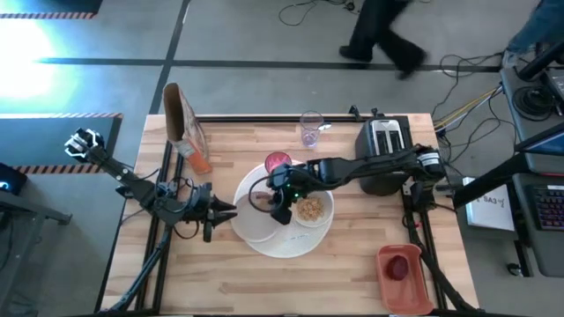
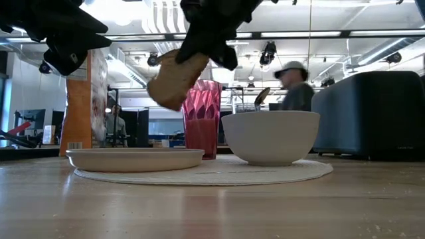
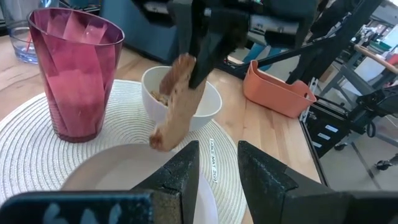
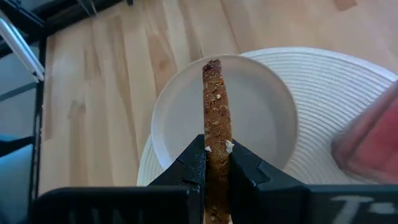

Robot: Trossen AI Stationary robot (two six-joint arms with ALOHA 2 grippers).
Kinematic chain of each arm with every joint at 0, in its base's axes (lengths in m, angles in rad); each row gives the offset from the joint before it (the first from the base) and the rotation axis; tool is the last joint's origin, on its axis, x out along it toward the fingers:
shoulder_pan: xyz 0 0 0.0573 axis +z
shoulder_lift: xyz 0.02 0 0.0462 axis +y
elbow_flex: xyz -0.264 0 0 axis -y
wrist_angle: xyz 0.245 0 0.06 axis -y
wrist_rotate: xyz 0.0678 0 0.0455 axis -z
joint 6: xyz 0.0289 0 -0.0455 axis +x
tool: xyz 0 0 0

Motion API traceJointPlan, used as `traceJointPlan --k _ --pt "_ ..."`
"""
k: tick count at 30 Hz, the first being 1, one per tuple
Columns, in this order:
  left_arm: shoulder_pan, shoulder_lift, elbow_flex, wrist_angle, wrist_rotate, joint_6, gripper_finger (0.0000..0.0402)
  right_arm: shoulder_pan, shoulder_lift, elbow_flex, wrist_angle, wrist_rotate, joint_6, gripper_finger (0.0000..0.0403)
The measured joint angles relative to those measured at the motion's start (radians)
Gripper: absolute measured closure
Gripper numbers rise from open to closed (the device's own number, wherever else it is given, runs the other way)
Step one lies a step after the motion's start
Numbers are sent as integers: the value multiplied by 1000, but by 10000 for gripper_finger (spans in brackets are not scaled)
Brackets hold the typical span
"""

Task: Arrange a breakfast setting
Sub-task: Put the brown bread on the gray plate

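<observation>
The right arm reaches in from the right edge of the wooden worktop (image 1: 352, 264), stretched leftward past the black toaster (image 1: 385, 141), its wrist bent downward. The right gripper (image 4: 216, 163) is clamped on a slice of toast (image 4: 216, 112), holding it on edge and tilted in the air above the small white plate (image 4: 255, 118); the toast does not touch the plate. That plate lies on the left part of the large round white placemat (image 1: 286, 238), beside the white bowl (image 2: 270, 136) of cereal (image 1: 309, 208), with the pink cup (image 2: 202, 116) just behind them. The left arm waits raised at the left, its left gripper (image 3: 216, 168) slightly parted, empty, pointing toward the small plate.
</observation>
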Motion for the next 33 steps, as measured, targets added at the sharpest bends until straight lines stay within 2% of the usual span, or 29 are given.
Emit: traceJointPlan --k 7,12,33 --pt "-8 3 0 6 1 -3 309 6 55 0 57 -4 -9 374" --pt "-29 4 0 11 1 -3 309 13 83 0 104 -47 2 374" --pt "-47 5 0 12 2 -11 309 46 161 0 147 -55 17 374"
